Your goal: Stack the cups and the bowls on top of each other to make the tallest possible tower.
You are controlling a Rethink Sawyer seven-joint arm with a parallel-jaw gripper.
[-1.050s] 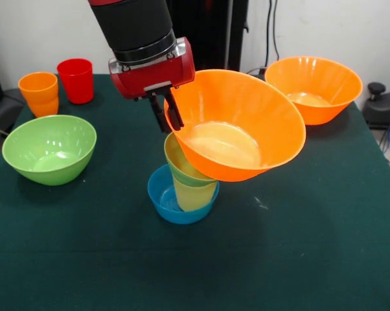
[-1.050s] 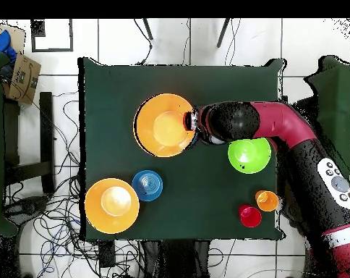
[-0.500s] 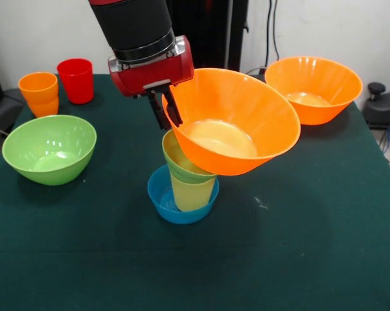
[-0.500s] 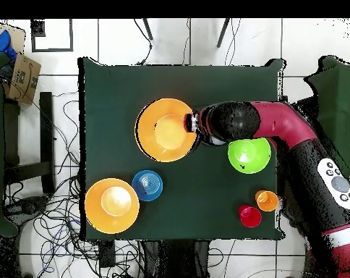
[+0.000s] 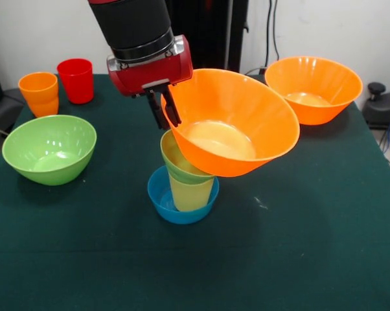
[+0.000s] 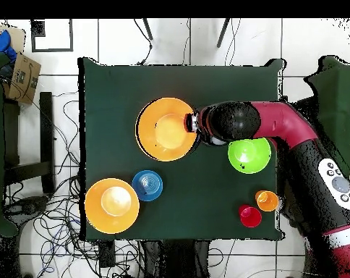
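The tower [image 5: 190, 188] is standing mid-table: a small blue bowl [image 5: 162, 197] is holding a yellow cup [image 5: 192, 193], a green cup [image 5: 175, 162] and, tilted on top, a large orange bowl [image 5: 230, 123]. The gripper [image 5: 164, 111] is pinching that bowl's rim at nine o'clock. A large green bowl [image 5: 49, 149] is sitting well apart at nine o'clock of the tower, with an orange cup [image 5: 39, 93] and a red cup [image 5: 76, 80] at ten o'clock and a second orange bowl [image 5: 313, 89] at two o'clock.

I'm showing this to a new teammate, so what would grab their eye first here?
The big tilted orange bowl at the table's centre, its rim pinched by the gripper, leaning on the tower of green cup, yellow cup and blue bowl. Next, the second orange bowl at the back right.
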